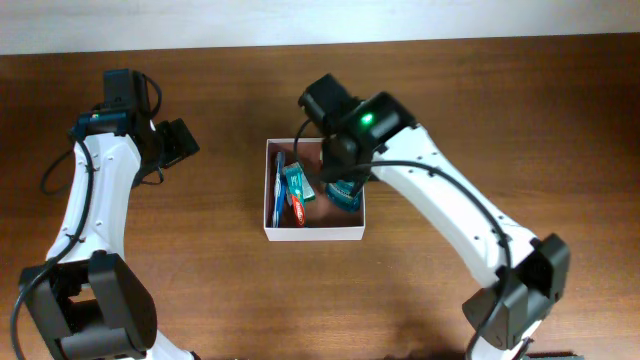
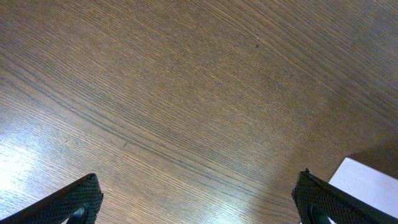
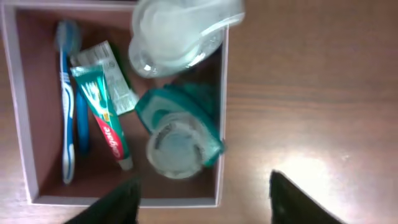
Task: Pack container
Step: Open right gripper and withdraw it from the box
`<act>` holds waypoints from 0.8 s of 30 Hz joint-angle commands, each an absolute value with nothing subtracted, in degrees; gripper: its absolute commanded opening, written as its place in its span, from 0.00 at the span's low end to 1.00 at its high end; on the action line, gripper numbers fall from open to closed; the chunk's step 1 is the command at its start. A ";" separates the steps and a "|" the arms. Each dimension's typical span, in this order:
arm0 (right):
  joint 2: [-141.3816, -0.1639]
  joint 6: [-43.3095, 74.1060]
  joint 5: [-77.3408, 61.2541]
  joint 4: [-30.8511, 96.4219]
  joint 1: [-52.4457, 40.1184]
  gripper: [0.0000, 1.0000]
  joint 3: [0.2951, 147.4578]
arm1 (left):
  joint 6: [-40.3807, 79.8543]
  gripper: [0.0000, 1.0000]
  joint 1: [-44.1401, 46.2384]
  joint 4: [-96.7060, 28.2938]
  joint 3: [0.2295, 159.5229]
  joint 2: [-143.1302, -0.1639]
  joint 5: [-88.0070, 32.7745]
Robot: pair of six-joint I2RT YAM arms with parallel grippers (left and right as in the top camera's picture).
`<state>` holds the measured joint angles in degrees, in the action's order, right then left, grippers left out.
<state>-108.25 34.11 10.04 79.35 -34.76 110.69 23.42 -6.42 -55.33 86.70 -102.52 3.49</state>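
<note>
Wooden table (image 1: 520,90) holds the container (image 1: 315,236) directly below the right claw (image 3: 204,186), jaws apart and empty. Toothbrush (image 3: 65,106), toothpaste (image 3: 102,118), teal bottle (image 3: 180,140) and clear bottle (image 3: 177,31) lie inside; nothing loose shows outside, so packing looks nearly done. Left claw (image 2: 199,196) gapes, well away.

Overhead view: even, moderately bright light from above; sharp focus across the dark brown wood-grain table (image 1: 560,100); only soft, faint shadows. Left wrist view: crisp grain at centre, pale glare patch at lower left, shadow deepening toward the right edge. Right wrist view: soft focus throughout; clear plastic bottle (image 3: 180,31) washed out at top; black fingertips (image 3: 298,199) mere blurred silhouettes; white glare on the wood at lower right; square white-walled container (image 3: 13,93) dim inside.
</note>
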 commanded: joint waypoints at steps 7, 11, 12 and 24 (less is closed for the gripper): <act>-92.62 28.71 10.79 84.36 -33.34 0.88 117.34 | 23.11 0.99 -6.59 -55.35 87.48 -101.23 3.92; -85.65 28.73 10.79 87.22 -33.34 0.99 117.34 | 23.11 0.99 -6.59 -55.35 87.48 -101.23 3.92; -84.27 28.73 10.79 87.77 -33.34 0.99 117.34 | 23.11 0.99 -6.59 -55.35 87.48 -101.23 3.92; -77.23 28.73 10.79 90.28 -33.34 0.98 117.32 | 23.11 0.99 -6.59 -55.35 87.48 -101.23 3.92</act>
